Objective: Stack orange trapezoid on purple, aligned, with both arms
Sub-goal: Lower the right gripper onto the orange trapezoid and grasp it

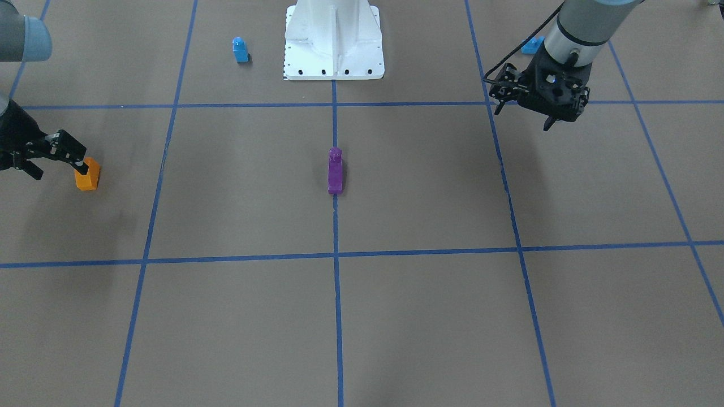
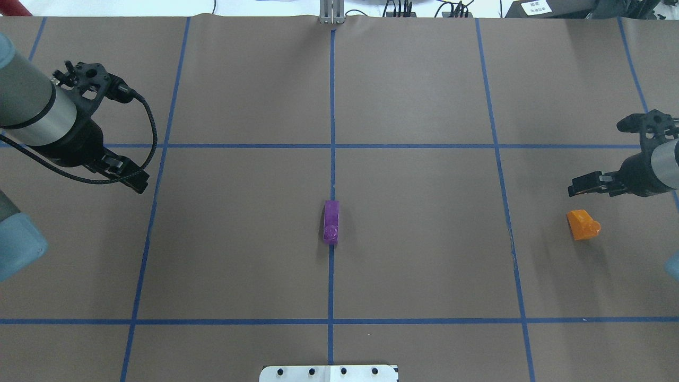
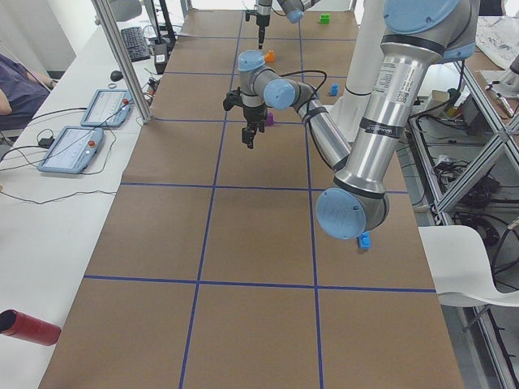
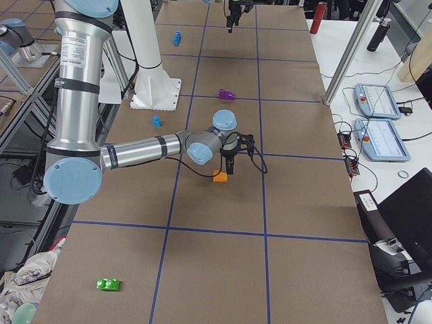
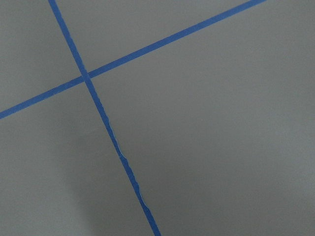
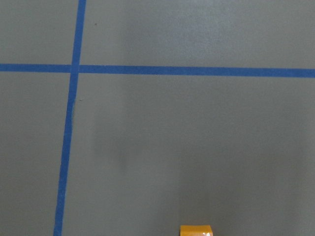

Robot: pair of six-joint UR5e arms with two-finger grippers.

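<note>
Right end effector (image 1: 56, 168), open, hovers near the orange block (image 1: 87, 175). Left end effector (image 1: 523, 117), open, hangs well apart from the purple block (image 1: 335, 171).

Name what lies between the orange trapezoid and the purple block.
No object: only bare table crossed by one blue tape line separates orange trapezoid from purple block, seen in the overhead view.

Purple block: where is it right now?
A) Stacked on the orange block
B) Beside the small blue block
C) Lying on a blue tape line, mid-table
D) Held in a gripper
C: the purple block lies on the table across the centre tape line, far from the orange block, with no gripper near it.
</note>
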